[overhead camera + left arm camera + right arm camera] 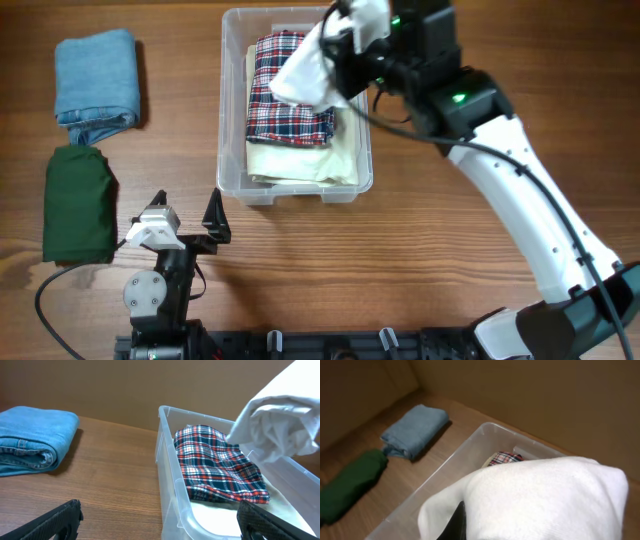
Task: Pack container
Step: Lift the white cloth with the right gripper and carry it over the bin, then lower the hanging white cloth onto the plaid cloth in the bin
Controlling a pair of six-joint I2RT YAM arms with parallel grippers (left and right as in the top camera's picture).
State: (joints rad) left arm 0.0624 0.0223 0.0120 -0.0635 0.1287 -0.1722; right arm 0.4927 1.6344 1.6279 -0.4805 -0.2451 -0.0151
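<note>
The clear container (pixel 224 120) stands at the table's middle back. A red, white and navy plaid cloth (pixel 285 100) lies in it on a folded cream cloth (pixel 300 160). My right gripper (pixel 335 60) hangs over the tub's right rear part, shut on a white cloth (pixel 310 70) that droops above the plaid one. In the right wrist view the white cloth (pixel 545 500) hides almost all of the fingers (pixel 457 522). My left gripper (pixel 187 212) is open and empty, low at the tub's near left corner (pixel 167 450), with its fingers (pixel 55 522) spread wide.
Folded blue jeans (pixel 97 82) lie at the back left, with a folded dark green cloth (pixel 78 203) in front of them, just left of my left arm. Bare wooden tabletop lies between the jeans and the tub and to the tub's right.
</note>
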